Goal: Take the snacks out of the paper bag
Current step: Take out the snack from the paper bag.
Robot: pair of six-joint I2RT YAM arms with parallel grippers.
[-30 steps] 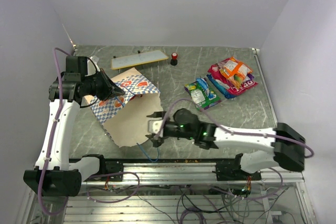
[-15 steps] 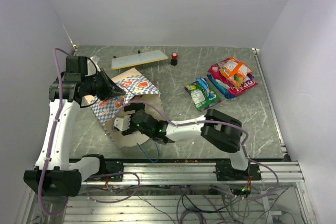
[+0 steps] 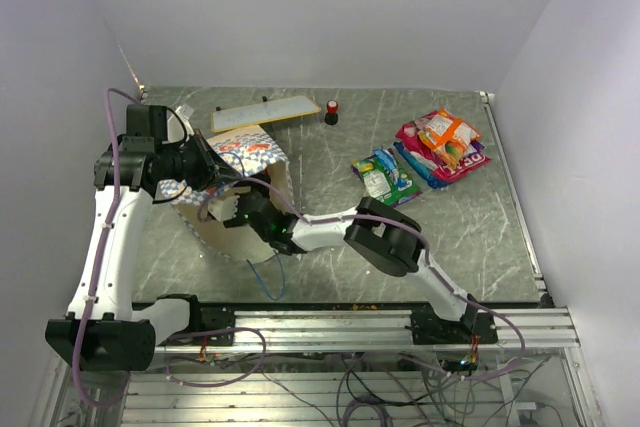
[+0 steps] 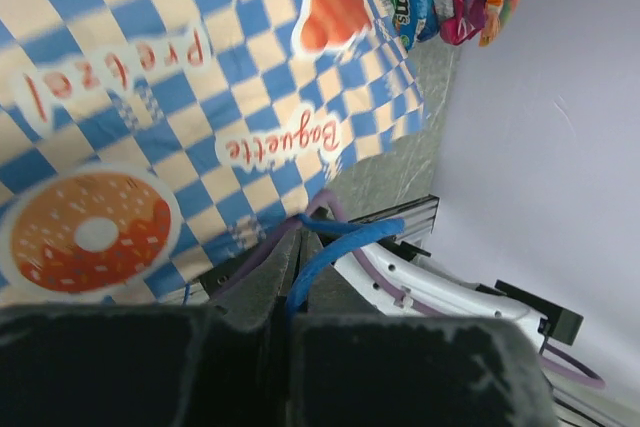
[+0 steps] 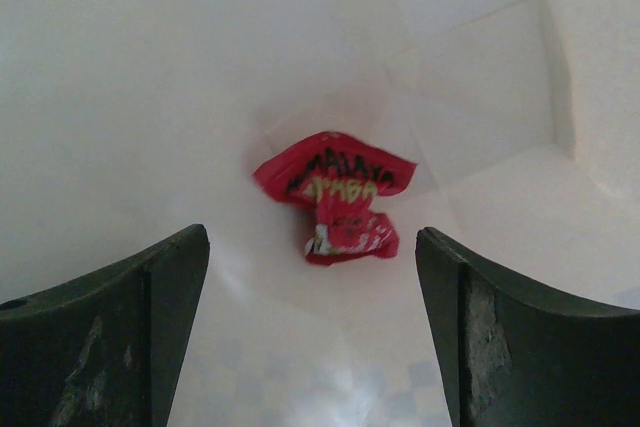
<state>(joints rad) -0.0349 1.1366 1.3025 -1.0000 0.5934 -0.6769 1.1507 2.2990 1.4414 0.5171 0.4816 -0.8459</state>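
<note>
Update: right hand (image 5: pixel 310 247) now inside paper bag (image 3: pixel 250 150)

Fingers apart, tiny red wrapper (image 5: pixel 338 197) lying between them on the cream lining, untouched. One second ago this hand was outside the bag mouth. Left hand (image 3: pixel 205 169) clamped on blue cord (image 4: pixel 330 245), bag tipped steeper. Other snacks (image 3: pixel 440 144) on counter (image 3: pixel 330 177), far right.

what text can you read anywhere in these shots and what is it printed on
"Pretzel": on the paper bag, upside down in the left wrist view.
"Baguette": also on the paper bag, lower down, likewise upside down.
Red wrapper inside the bag: dark and yellowish lettering, too blurred to read.
Snack packets lying outside the bag: their print is too small to read in any view.
</note>
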